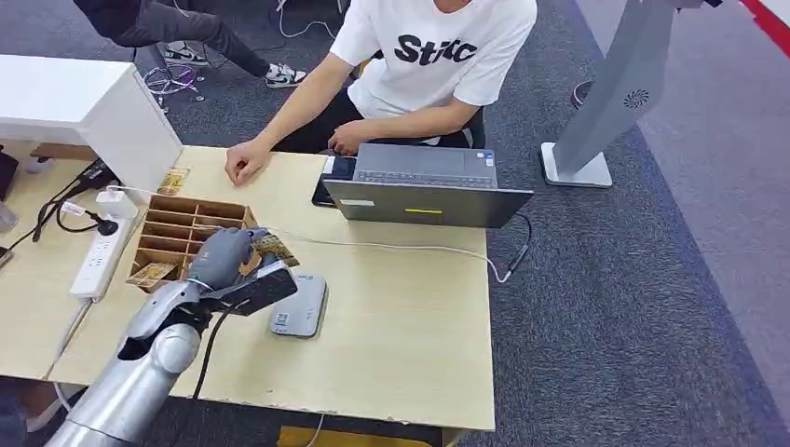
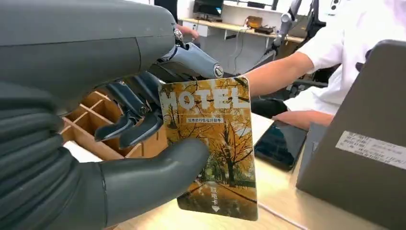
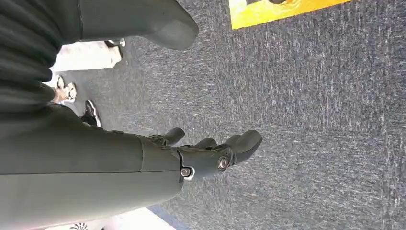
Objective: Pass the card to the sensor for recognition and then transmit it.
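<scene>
Left wrist: left robot hand pinches card.

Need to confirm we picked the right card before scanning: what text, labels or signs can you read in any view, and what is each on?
"HOTEL": on the card held in the left hand.
Small lines under it and by the card's arrow: too small to read.
"St..c": on the person's white T-shirt, middle letters unclear.
Label on the laptop: blurred.
Sticker on the grey sensor: unreadable.
</scene>
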